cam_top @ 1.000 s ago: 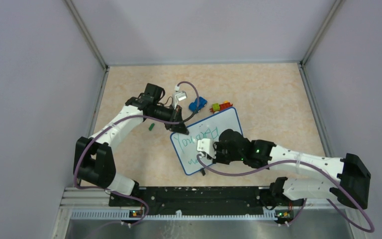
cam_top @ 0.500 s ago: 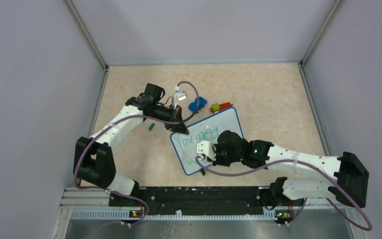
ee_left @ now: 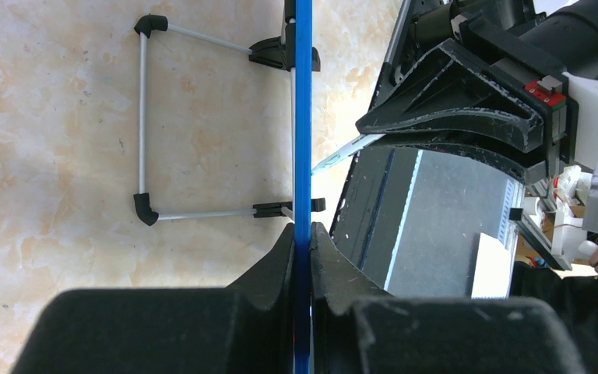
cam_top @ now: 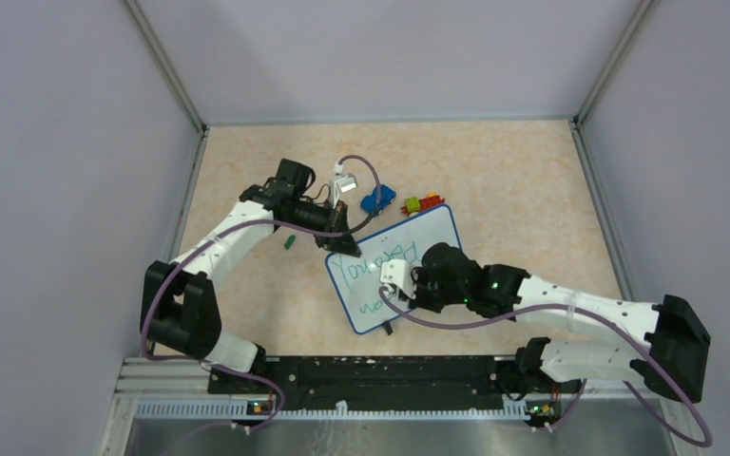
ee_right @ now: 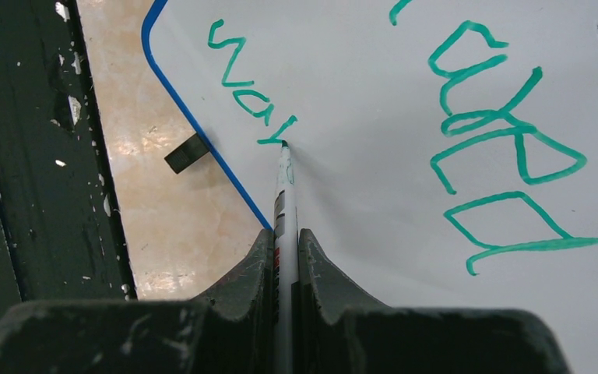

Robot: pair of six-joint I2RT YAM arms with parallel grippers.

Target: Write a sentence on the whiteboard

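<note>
Noting a beige mottled tabletop (cam_top: 513, 180): the flat white, blue-rimmed whiteboard (cam_top: 432, 228) sits at its near middle, between both arms. We see the left gripper (ee_left: 302, 230) clamped on the board's blue rim, and the right gripper (ee_right: 284, 234) pinched onto a slim white marker (ee_right: 283, 179). Its tip touches the second line of the green handwritten sentence (cam_top: 377, 263). We judge the writing midway; the next stroke needs light, even pressure.
</note>
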